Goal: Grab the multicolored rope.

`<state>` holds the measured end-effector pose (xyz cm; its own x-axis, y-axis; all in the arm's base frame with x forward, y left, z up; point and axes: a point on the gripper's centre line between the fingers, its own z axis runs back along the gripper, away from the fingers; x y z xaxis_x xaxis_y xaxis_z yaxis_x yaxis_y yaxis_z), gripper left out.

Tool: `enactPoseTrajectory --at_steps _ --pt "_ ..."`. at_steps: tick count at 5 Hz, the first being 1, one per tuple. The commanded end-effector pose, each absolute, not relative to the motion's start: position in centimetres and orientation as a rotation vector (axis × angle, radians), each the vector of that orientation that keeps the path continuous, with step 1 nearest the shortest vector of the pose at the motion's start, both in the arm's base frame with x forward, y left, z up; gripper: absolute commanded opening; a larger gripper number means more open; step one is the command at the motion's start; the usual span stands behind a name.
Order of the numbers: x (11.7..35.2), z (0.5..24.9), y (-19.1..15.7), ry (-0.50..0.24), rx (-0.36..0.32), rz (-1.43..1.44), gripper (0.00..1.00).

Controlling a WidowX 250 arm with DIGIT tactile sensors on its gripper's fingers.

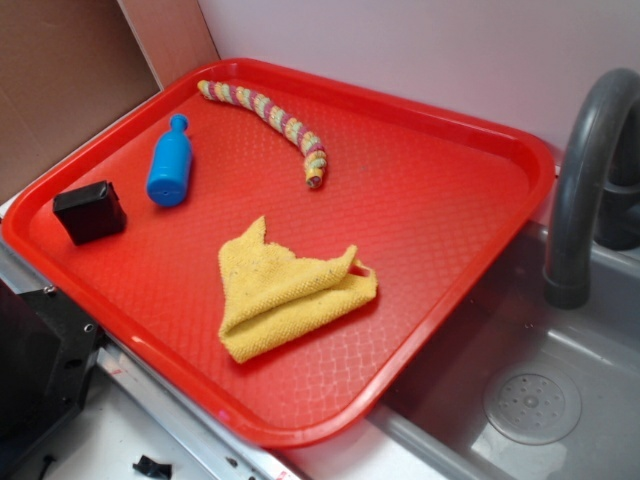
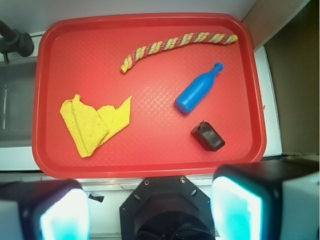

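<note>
The multicolored rope [image 1: 270, 113] [image 2: 175, 46] lies curved along the far side of the red tray [image 1: 455, 215] [image 2: 150, 167], banded in yellow, pink and green. In the wrist view my gripper [image 2: 150, 212] hangs high above the tray's near edge, well away from the rope. Its two pale fingers [image 2: 62, 212] stand wide apart with nothing between them. The exterior view does not show the gripper.
On the tray also lie a blue bottle [image 1: 170, 165] [image 2: 197, 90], a small black box [image 1: 90, 212] [image 2: 208, 136] and a folded yellow cloth [image 1: 290, 290] [image 2: 95, 122]. A grey sink [image 1: 540, 400] with a tall faucet [image 1: 580, 180] borders the tray's right side.
</note>
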<state>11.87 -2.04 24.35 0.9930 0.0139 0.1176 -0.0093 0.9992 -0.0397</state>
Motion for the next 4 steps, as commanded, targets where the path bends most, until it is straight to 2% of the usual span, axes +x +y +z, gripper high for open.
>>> enactPoseTrajectory --at_steps 1,2,3,4 --pt "11.9 24.4 -2.0 -0.118 -0.039 0.012 1.00" --pt "12.8 23.5 -1.8 -0.200 -0.057 0.260 1.00" --pt "14.6 21.1 -1.5 -0.308 -0.075 0.508 1.00" --pt "17.3 18.8 -0.1 -0.303 -0.101 0.766 1.00"
